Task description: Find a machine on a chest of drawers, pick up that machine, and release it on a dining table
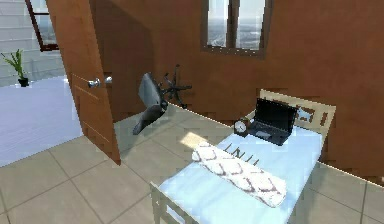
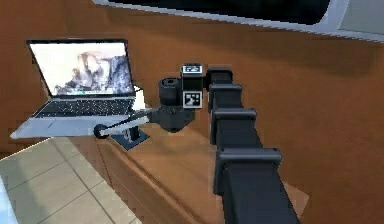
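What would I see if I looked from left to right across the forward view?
Potted plant → wooden door → dark chair → round clock → laptop.

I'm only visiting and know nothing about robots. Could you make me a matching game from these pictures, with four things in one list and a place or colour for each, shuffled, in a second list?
Things
1. door
2. potted plant
3. bed cover
4. laptop in the arm side view

Descriptions
A. light blue
B. screen lit, left of the dark arm
C. green, at the forward view's far left
D. brown wood, standing open

Pairs: 1-D, 2-C, 3-A, 4-B
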Controlling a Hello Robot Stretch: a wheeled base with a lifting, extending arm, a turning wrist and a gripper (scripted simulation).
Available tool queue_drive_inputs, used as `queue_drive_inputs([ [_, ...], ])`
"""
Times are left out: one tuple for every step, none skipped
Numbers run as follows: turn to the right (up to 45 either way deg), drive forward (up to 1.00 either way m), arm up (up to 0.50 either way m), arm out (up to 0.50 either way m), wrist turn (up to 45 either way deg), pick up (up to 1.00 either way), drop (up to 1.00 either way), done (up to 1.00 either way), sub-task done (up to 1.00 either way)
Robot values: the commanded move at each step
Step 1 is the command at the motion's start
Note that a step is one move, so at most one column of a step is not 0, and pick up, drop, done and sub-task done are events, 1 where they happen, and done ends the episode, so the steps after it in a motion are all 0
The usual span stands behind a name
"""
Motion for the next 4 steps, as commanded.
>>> queue_drive_inputs([
  [0.0,0.0,0.0,0.0,-45.0,0.0,0.0,0.0,0.0],
  [0.0,0.0,0.0,0.0,-30.0,0.0,0.0,0.0,0.0],
  [0.0,0.0,0.0,-0.2,0.0,0.0,0.0,0.0,0.0],
  [-45.0,0.0,0.0,0.0,0.0,0.0,0.0,0.0,0.0],
])
